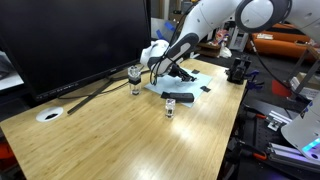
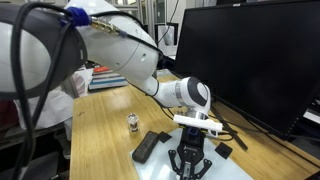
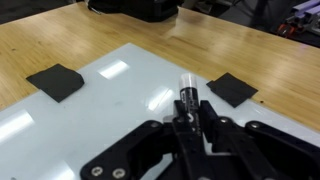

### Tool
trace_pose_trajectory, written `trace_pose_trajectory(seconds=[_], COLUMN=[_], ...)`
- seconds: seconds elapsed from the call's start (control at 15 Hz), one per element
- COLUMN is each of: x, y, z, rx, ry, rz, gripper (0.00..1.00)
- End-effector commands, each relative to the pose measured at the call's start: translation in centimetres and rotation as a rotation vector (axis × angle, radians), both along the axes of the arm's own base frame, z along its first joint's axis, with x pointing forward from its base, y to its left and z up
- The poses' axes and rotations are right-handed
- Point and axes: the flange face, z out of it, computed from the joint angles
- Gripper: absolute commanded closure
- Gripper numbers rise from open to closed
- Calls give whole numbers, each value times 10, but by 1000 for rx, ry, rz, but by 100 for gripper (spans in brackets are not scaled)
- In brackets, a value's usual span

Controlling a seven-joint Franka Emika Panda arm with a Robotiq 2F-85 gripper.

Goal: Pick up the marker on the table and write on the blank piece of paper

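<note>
1. The black two-fingered pincer (image 3: 188,128) fills the bottom of the wrist view. It is clamped on the small, thin, dark marker (image 3: 186,98), whose pale end pokes out ahead of the fingertips.
2. The marker hangs over the plain white, glossy sheet of paper (image 3: 120,100), near the sheet's far edge and between two black tape pieces (image 3: 55,82) at its corners. Whether the tip touches the sheet cannot be told.
3. In an exterior view the sheet of paper (image 1: 192,88) lies flat on the light-wood tabletop (image 1: 120,135), close to one end and its edge.
4. The marker looks light and stiff, with a smooth round barrel likely to twist or slide under writing pressure. A hold low on the barrel, near the tip, should steady it.
5. The sheet seems thin, so light pressure suits it.
</note>
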Motion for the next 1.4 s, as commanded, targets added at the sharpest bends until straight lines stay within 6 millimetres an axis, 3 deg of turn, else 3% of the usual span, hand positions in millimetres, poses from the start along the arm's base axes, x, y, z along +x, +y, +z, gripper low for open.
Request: trace_pose_trajectory(seconds=[0.0, 0.2, 0.47, 0.87, 1.33], x=[-2, -4, -30, -84, -140], y=[-4, 1, 20, 50, 65], z=[18, 39, 59, 44, 25], rx=[-2, 31, 65, 149, 235], ry=[-45, -51, 23, 154, 310], rz=[-20, -28, -10, 4, 121], gripper=[95, 95, 95, 95, 95])
